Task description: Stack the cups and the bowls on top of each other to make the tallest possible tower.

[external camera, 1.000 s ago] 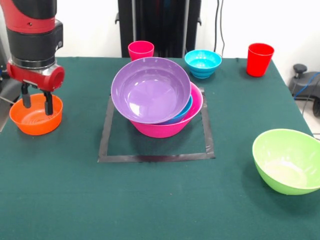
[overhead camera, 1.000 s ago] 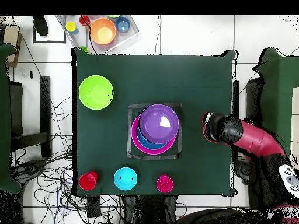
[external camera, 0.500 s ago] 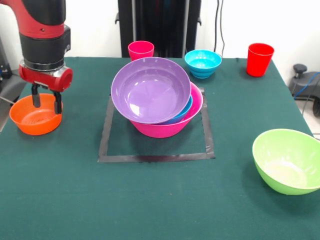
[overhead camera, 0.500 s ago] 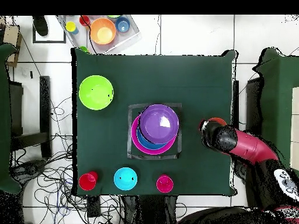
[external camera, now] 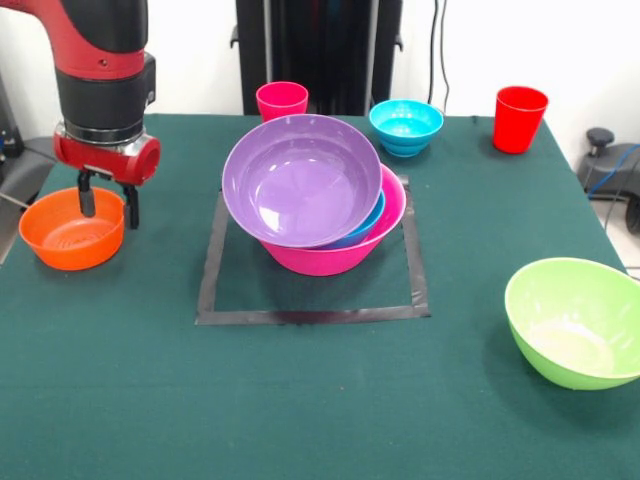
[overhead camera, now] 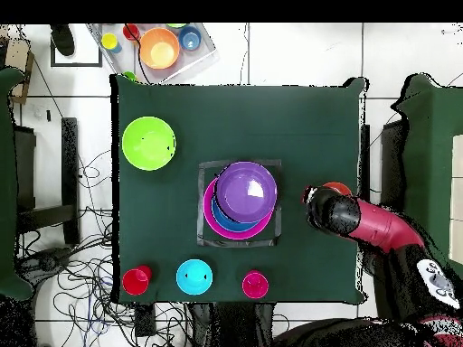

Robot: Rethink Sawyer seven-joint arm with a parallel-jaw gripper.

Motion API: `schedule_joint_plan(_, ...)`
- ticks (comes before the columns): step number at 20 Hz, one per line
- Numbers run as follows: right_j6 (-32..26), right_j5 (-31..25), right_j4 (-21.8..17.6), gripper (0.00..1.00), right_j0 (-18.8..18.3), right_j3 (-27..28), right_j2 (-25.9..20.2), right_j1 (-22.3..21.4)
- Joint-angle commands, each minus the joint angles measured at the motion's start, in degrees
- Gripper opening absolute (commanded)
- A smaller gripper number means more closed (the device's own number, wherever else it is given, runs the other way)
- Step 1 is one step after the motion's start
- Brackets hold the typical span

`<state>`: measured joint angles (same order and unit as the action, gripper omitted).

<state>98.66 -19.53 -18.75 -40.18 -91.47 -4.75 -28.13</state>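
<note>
Two black fingers parted, our gripper (external camera: 108, 204) hangs empty — glossy orange plastic bowl (external camera: 68, 230) just beside it.

A purple bowl (external camera: 302, 180) tilts atop a blue one in the pink bowl (external camera: 375, 238). An orange bowl (external camera: 70, 230) sits upright just beside the fingers (external camera: 87, 198).

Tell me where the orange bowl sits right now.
In the front view, the orange bowl sits at the table's left edge, left of the taped square, with the gripper at its right rim.
</note>
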Motion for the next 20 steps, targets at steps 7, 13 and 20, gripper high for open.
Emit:
schedule_joint_plan(7,-1.2,6.1,-5.3,1.00,-2.1,0.4,-5.9,8.2)
schedule_joint_plan(13,-0.5,8.1,-6.3,1.00,-2.5,1.6,-5.7,11.3)
schedule_joint_plan(20,-0.1,8.9,-7.6,1.00,-2.4,1.8,-4.7,11.7)
